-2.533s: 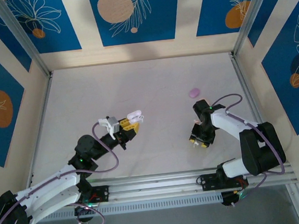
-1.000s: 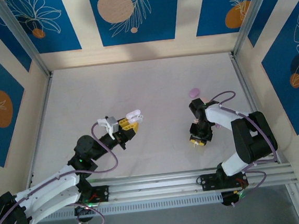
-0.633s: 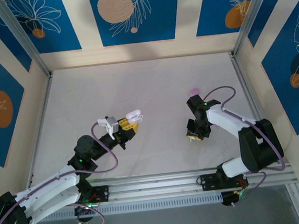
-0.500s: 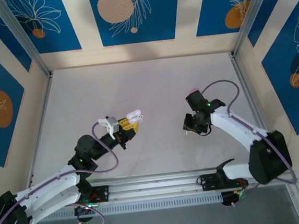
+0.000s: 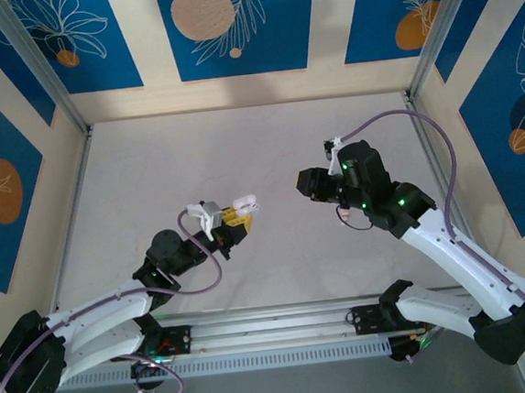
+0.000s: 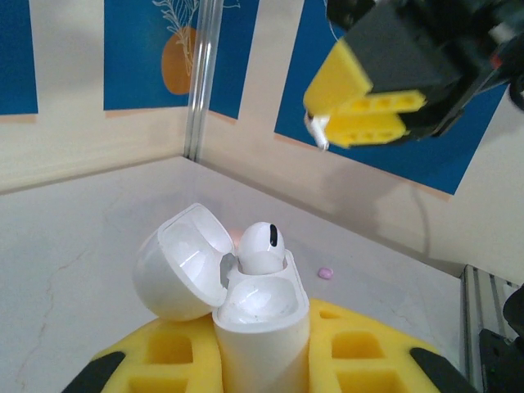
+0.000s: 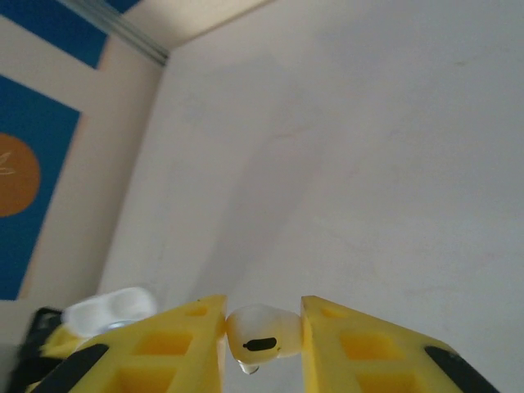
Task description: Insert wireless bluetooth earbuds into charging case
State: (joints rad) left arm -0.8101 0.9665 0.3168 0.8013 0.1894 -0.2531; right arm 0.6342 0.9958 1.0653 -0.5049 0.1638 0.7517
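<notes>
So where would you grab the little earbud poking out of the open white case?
Probably the round head of the earbud, since that stands above the case while the rest sits sunk inside. Come down from above, on the side away from the open lid.

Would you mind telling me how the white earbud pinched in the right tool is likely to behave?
The earbud looks glossy and rounded, so it may slip or twist in the right tool. Being tiny, it is probably very light. A nudge against the open case could likely pivot it.
</notes>
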